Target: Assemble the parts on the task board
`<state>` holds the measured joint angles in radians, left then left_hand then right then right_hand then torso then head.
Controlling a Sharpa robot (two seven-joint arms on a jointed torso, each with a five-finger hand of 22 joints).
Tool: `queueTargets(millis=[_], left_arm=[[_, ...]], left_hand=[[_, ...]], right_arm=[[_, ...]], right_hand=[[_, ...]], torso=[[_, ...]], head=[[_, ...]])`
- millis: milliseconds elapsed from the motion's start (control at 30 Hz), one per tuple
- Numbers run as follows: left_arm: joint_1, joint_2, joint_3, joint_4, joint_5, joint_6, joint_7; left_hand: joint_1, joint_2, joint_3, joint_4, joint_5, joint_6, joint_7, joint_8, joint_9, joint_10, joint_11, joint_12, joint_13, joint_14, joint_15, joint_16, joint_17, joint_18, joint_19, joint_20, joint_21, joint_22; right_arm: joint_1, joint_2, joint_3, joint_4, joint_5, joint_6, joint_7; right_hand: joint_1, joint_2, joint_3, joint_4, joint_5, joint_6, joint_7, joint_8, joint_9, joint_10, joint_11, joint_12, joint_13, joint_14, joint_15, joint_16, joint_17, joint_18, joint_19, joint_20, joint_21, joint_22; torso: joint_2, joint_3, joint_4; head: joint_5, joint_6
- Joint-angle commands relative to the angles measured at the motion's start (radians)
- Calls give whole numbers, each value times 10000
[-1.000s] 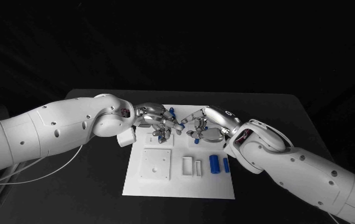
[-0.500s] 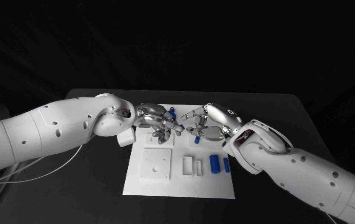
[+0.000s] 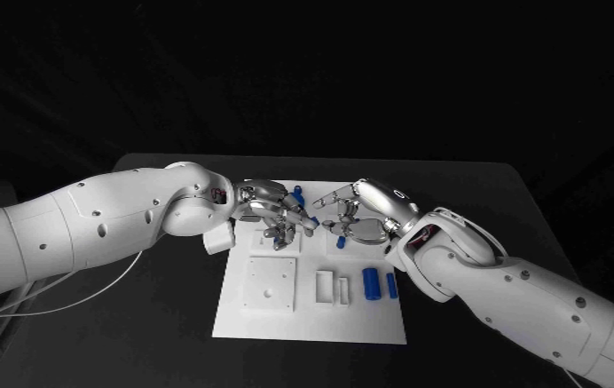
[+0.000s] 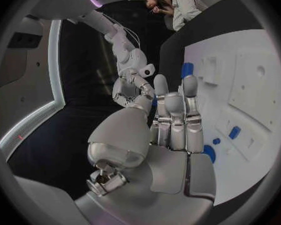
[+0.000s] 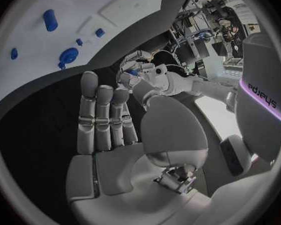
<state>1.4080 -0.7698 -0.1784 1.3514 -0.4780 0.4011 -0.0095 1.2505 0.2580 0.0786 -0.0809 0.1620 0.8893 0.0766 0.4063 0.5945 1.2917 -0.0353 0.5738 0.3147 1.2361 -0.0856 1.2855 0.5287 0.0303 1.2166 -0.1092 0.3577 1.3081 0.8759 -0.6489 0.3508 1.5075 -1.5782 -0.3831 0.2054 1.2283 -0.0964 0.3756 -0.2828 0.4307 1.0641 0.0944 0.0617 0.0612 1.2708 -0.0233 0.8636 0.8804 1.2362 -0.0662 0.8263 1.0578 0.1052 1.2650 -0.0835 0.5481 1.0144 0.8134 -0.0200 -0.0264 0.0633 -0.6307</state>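
Observation:
The white task board (image 3: 256, 317) lies in the middle of the black table. Over its far end my left hand (image 3: 272, 213) pinches a small blue part (image 3: 312, 221) between thumb and a finger, the other fingers straight; that blue part (image 5: 133, 72) also shows at this hand's fingertips in the right wrist view. My right hand (image 3: 355, 215) hovers facing it, a short gap away, fingers (image 5: 103, 115) apart and holding nothing. A small blue piece (image 3: 341, 241) stands on the board under the right hand. A blue cylinder (image 3: 373, 283) and a thin blue pin (image 3: 391, 285) lie nearer me.
A blue peg (image 3: 297, 194) stands at the board's far edge between the hands. A square white plate (image 3: 271, 285) and two hollow white holders (image 3: 333, 289) sit on the near half. Bare black table (image 3: 153, 335) runs along both sides of the board.
My right hand has tipped up a little and drawn slightly away from the board. The left hand has hardly moved.

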Motion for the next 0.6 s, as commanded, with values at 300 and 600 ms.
queueTargets(millis=[300, 600], left_arm=[[4, 37, 3, 7, 2, 32, 81], [4, 65, 3, -18, 20, -34, 116]], left_hand=[[241, 275, 59, -103, 31, 469, -410, 39, 636, -44, 13, 40, -14, -55, 4, 49, -19, -73, -36, 50, 38, 182], [241, 275, 63, -96, 32, 457, -408, 44, 657, -44, 15, 44, -13, -53, 5, 50, -26, -69, -34, 52, 43, 181]], right_arm=[[-10, 23, -2, 49, -12, 590, 84], [-10, 21, -5, 69, -14, 728, 105]], right_hand=[[13, -45, 169, 3, 84, 121, -4, 2, 9, 58, -8, 113, 74, 82, 10, 25, 49, 76, 99, 10, -152, 243], [-27, -22, 182, 8, 130, 198, -10, -2, 8, 96, -4, 243, 202, 97, 9, 68, 98, 80, 146, 9, -222, 406]], torso=[[-1, 6, 1], [-3, 4, 2]], head=[[-12, -13], [-12, -23]])
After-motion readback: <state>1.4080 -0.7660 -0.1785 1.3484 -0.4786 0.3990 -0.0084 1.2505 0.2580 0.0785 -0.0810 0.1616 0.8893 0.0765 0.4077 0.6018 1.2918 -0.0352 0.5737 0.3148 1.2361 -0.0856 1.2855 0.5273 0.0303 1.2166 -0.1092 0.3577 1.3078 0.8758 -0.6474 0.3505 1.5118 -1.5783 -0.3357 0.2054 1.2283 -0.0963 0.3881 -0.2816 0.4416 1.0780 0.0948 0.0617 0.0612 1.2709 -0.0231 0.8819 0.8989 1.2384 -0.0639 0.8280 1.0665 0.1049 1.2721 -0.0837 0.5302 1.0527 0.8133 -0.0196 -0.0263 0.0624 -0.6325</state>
